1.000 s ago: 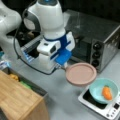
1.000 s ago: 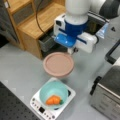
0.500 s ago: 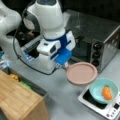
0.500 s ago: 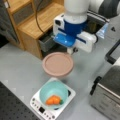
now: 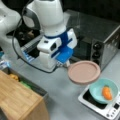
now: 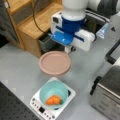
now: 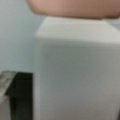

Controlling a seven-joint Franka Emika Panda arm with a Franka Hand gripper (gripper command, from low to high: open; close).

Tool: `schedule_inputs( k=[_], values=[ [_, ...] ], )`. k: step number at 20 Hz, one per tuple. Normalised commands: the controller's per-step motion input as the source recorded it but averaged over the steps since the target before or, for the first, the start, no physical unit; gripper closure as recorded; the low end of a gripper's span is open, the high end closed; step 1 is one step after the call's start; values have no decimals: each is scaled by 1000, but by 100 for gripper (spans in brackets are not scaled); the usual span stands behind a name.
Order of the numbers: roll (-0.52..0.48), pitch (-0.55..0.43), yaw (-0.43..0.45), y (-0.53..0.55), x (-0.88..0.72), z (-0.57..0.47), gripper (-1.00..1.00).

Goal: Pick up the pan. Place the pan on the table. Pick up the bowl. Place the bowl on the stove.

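Note:
My gripper (image 5: 65, 63) (image 6: 71, 49) is shut on the short handle (image 7: 75, 65) of the dusty-pink pan (image 5: 84, 72) (image 6: 55, 62). It holds the pan level, well above the grey table (image 5: 62, 95) (image 6: 17, 65), right beside the stove. In the wrist view the pan (image 7: 75, 7) fills the top edge. The light-teal bowl (image 5: 98, 93) (image 6: 53, 90) with an orange piece of food (image 5: 107, 93) (image 6: 53, 100) sits on the white stove (image 5: 110, 113) (image 6: 40, 108). In both front views the pan's rim is close to the bowl's rim.
A silver toaster oven (image 5: 100, 37) (image 6: 107, 95) with black knobs stands beside the stove. A light wooden block (image 5: 17, 100) (image 6: 37, 22) sits on the table's other side, with a dark bin (image 5: 32, 85) holding small items against it.
The arm with the pan has only drifted slightly. The grip on the handle is unchanged and the bowl has not moved.

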Motion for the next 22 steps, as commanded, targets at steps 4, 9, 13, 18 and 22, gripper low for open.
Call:
schedule_inputs(
  k=[4,9,13,18,22],
  values=[
    [-11,235,59,-160,421,240,100],
    [-24,249,72,-270,496,124,100],
    [-31,219,114,-361,562,66,100],
    [-35,174,163,-322,458,70,100],
    [-29,159,155,-237,305,126,100]
  ],
)
